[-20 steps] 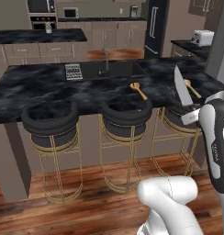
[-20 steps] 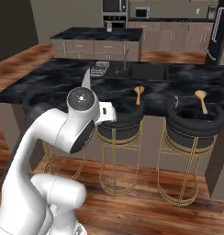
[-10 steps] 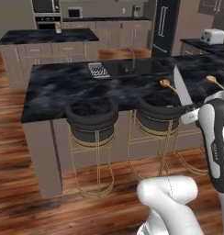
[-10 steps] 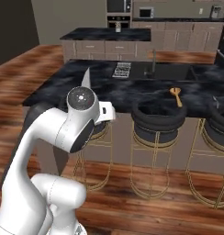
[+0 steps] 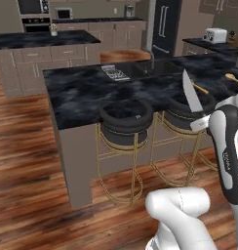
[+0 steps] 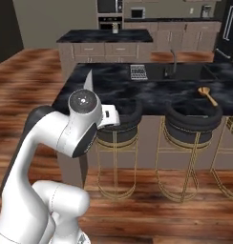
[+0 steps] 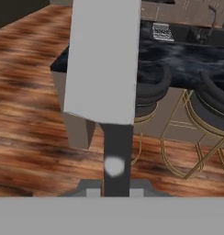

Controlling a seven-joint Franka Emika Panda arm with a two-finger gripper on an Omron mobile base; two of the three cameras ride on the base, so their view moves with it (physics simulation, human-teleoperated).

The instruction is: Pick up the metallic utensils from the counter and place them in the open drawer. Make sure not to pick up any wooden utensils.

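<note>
Gripper fingers are clamping the dark handle of the kitchen knife, holding it off the counter with its silver blade pointing up, near the bar stools. One wooden spoon is lying on the counter's right part, well apart from the knife.

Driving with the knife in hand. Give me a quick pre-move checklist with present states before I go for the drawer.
1. Kitchen knife in the gripper: ok, dark handle clamped.
2. Blade orientation: ok, pointing up, clear of the counter.
3. Wooden spoon left on the counter: ok.
4. Open drawer located: cannot tell.
5. Small silver utensil located: cannot tell.
6. Stools tucked under the counter: ok.
</note>
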